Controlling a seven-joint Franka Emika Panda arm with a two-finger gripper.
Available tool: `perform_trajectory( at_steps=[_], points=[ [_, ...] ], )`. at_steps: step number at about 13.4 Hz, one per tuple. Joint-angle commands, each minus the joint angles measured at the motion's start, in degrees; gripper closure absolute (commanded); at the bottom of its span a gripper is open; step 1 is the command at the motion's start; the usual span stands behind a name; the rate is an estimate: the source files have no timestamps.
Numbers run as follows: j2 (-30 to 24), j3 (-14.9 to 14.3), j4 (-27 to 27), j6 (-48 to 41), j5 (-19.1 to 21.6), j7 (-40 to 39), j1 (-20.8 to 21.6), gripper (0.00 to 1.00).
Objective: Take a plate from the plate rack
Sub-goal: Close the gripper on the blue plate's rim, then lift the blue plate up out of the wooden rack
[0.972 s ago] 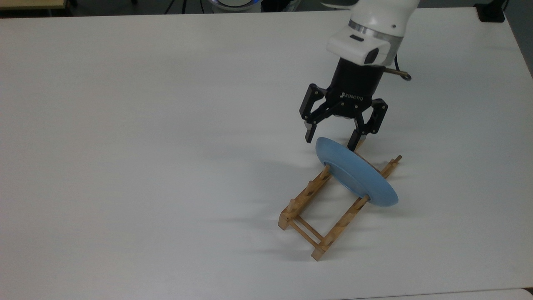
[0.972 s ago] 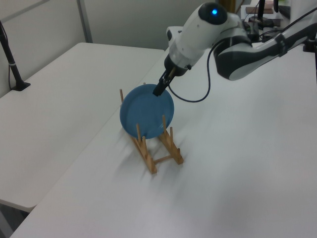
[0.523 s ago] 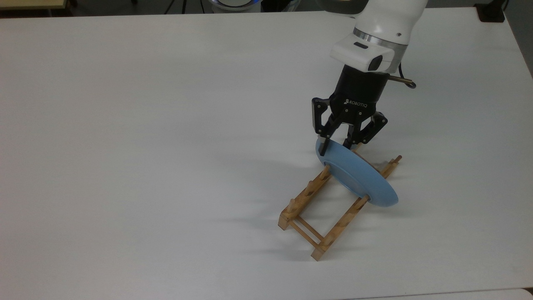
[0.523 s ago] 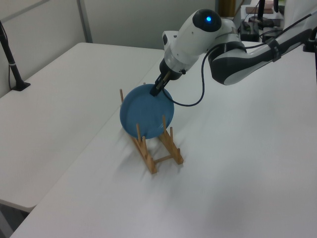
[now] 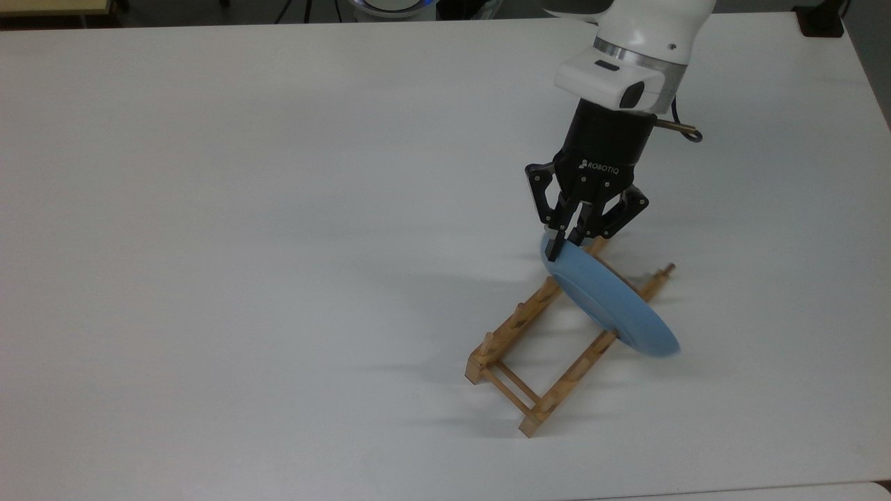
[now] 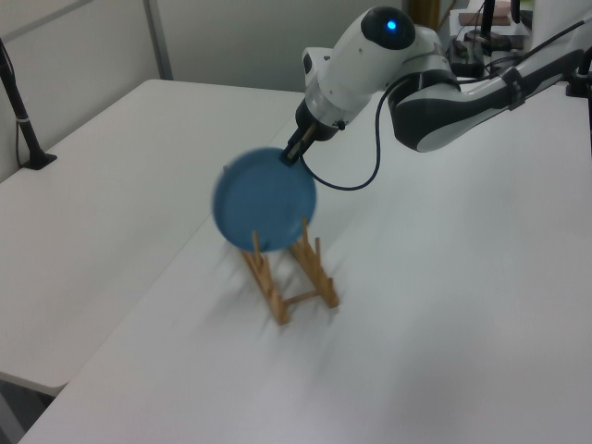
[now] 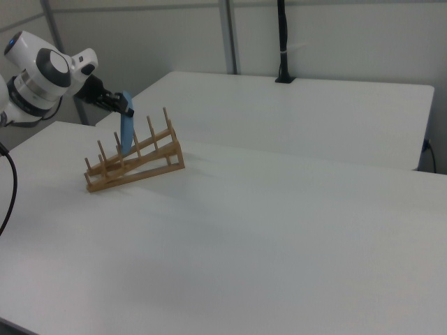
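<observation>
My gripper [image 5: 561, 244] is shut on the upper rim of the light-blue plate [image 5: 616, 303], which stands edge-on and tilted in the far end of the light-wood plate rack [image 5: 518, 327]. In the left view the plate [image 6: 264, 199] is blurred and shifted, its lower edge still down between the rack's [image 6: 289, 277] pegs, with the gripper [image 6: 292, 155] at its top right rim. The right view has the plate [image 7: 126, 132] as a thin blue strip between the pegs of the rack [image 7: 136, 165], held by the gripper [image 7: 117, 105].
The rack stands on a wide white table [image 5: 278, 209]. A second white table [image 6: 102, 194] adjoins it, with a black post [image 6: 22, 120] clamped at its edge. The arm's cable [image 6: 370, 171] loops beside the gripper.
The gripper went from open above the plate to shut on its top rim. The plate has since shifted a little toward the top view's right, still in its slot.
</observation>
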Motion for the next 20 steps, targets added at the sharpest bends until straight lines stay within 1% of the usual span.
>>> perform_trajectory(
  at_steps=[1,7,9,10,11,12,14,15,16,18,20],
  points=[
    [-2.1,-0.7,-0.4,0.1,-1.2,1.3,0.7,0.95],
    [-6.2,-0.6,-1.0,-0.6,-0.3,1.0,0.0,0.95],
    [-8.3,-0.6,-2.6,-2.6,0.6,-0.4,-1.0,0.98],
    [-9.6,-0.5,-3.3,-4.2,2.4,-2.0,-1.7,0.98],
    [-10.7,-0.5,-3.9,-5.9,5.5,-4.9,-2.6,0.98],
    [-11.8,-0.6,-4.0,-7.9,9.6,-9.4,-3.6,0.99],
    [-13.7,-0.6,-3.8,-13.9,18.3,-21.3,-6.4,1.00],
    [-14.6,-1.0,-3.7,-17.1,22.2,-27.1,-7.8,1.00],
    [-15.4,-1.2,-3.8,-20.1,25.2,-32.7,-9.2,1.00],
    [-16.2,-1.5,-3.7,-26.3,29.0,-42.5,-12.5,1.00],
    [-17.0,-1.7,-3.8,-31.8,31.3,-51.2,-15.5,1.00]
  ],
)
